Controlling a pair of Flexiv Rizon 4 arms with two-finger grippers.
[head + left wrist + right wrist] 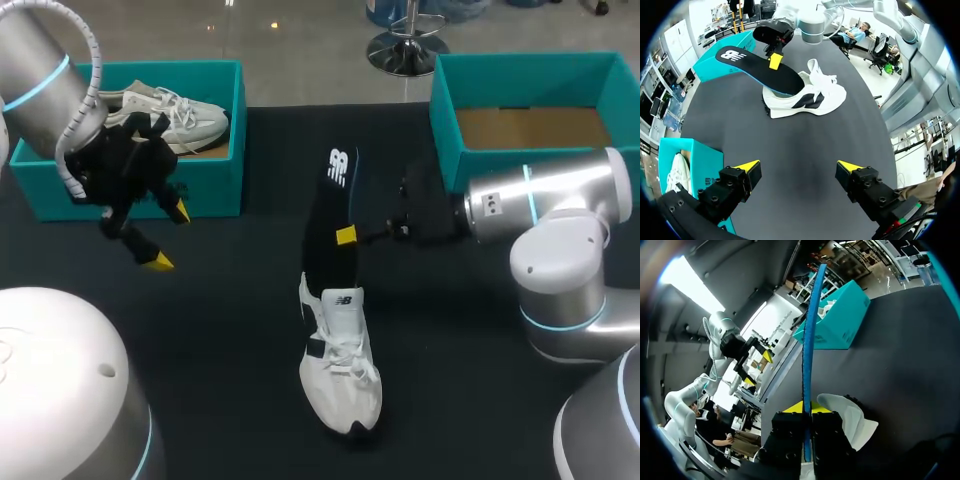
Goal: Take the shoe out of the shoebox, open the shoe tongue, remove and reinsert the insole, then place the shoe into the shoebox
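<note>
Left shoebox (pixel 205 185) holds a white shoe (pixel 185 118), perhaps sideways.

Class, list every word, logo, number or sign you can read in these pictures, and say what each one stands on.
Insole: a white brand logo near its far end, no other wording.
Shoe under the insole: a small dark logo near its opening, too small to read.
Left shoebox: a dark mark on its side, blurred.
Right arm: a white sticker with dark marks, unreadable.
No numbers or signs are legible.
</note>
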